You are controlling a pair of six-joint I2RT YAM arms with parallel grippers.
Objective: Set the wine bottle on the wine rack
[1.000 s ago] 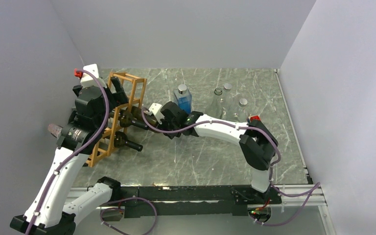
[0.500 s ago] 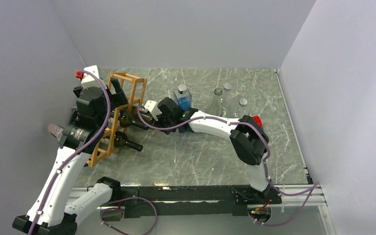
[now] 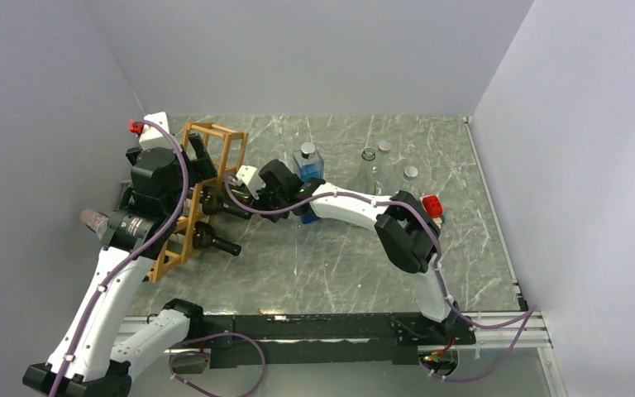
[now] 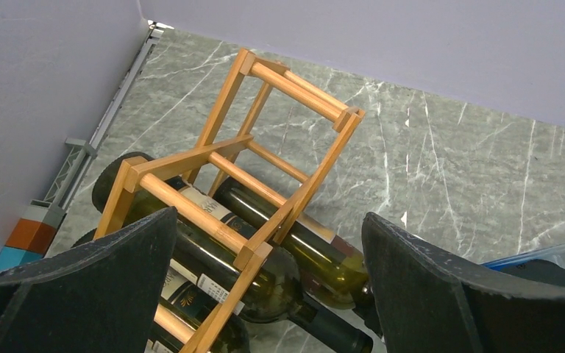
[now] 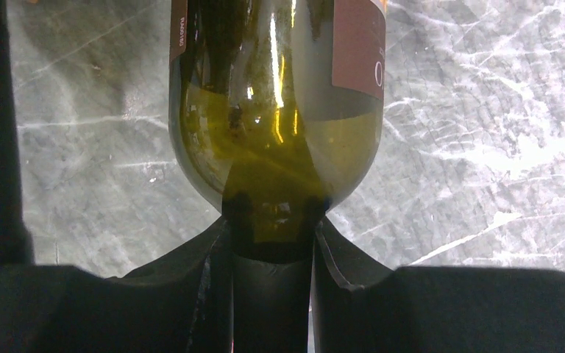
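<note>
while the right tool squeezes tight on the neck of the wine bottle, the bottle lies on its side, low over the grey stone bench. its fat end is in among the sticks of the wine rack, and its neck pokes out toward the right arm. the right wrist view shows green glass with a dark red label, and one black finger pressed on each side of the neck. i cannot tell if the bottle rests on the sticks. the rack stands at the left side of the bench, close to the wall. another dark bottle lies lower in the rack, with its neck poking out too. the left tool hangs over the rack with its two fingers spread wide, holding nothing. behind the right arm stand a blue square bottle and three clear glass bottles, near each other and apart from the rack.
</note>
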